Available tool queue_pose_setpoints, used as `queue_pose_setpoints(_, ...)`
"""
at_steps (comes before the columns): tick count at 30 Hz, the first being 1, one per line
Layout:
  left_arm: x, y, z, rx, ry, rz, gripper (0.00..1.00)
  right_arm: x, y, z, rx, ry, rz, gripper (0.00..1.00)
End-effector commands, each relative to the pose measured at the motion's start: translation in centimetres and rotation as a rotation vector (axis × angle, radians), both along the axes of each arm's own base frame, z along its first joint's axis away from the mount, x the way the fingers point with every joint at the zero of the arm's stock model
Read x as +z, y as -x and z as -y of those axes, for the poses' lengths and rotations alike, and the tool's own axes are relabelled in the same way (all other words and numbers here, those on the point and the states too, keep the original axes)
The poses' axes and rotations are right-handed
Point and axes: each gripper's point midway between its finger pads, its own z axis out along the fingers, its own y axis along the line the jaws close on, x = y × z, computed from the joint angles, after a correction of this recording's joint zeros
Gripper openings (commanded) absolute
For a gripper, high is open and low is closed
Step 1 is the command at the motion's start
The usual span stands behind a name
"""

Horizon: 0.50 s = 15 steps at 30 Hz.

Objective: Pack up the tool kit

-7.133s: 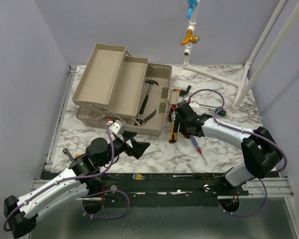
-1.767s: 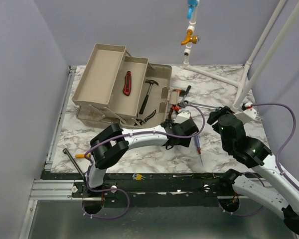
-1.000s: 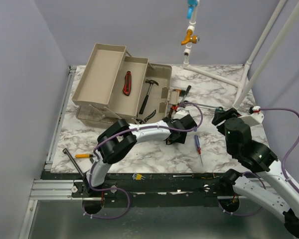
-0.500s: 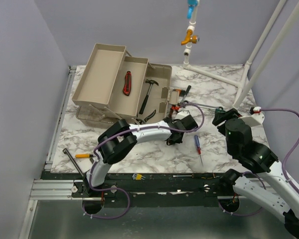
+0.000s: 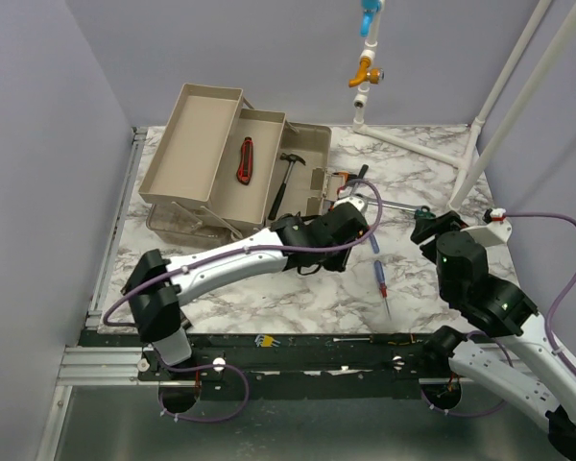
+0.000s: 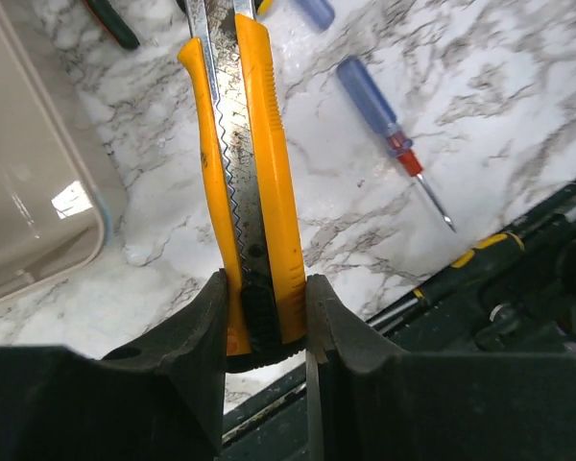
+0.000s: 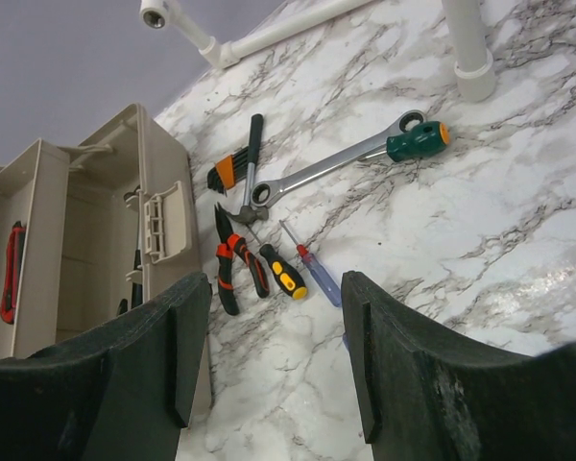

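So the left end effector (image 6: 266, 305) is clamped tight on a yellow utility knife (image 6: 254, 144), holding it up off the marble worktop (image 5: 298, 288) just beside the toolbox (image 5: 200, 134). The toolbox sits open at the back left, with the red knife (image 5: 243, 160) in the middle tray and the hammer (image 5: 285, 182) down in the base. A blue screwdriver (image 5: 380, 283) lies loose on the worktop. The right end effector (image 7: 274, 288) is spread wide with nothing in it, over toward the right side.

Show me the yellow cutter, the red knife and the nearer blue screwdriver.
yellow cutter (image 6: 269, 173): left wrist view, yellow casing.
red knife (image 5: 243, 160): top view, middle of body.
nearer blue screwdriver (image 5: 377, 272): top view, blue handle.
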Motion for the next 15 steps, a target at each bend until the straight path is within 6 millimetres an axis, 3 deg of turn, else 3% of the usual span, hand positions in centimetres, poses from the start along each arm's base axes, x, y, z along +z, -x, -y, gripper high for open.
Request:
queue_pose_setpoints(1, 4.8, -0.3, -2.5, -0.047, 0.087, 0.040, 0.00, -0.2, -0.2, 0.3, -0.025, 0.010, 0.007, 0.63)
queue_pose_setpoints(8, 8.6, -7.9, -10.9, 0.151, 0.064, 0.181, 0.00, -0.7, -1.0, -1.7, 0.060, 0.032, -0.020, 0.62)
queue_pose_setpoints(12, 9.0, -12.2, -15.8, 0.291, 0.040, 0.221, 0.00, -0.9, -1.3, -2.4, 0.085, 0.039, -0.038, 0.62)
queue_pose_setpoints(15, 9.0, -14.5, -18.2, 0.346, 0.038, 0.222, 0.00, -0.8, -1.4, -2.9, 0.108, 0.038, -0.041, 0.61)
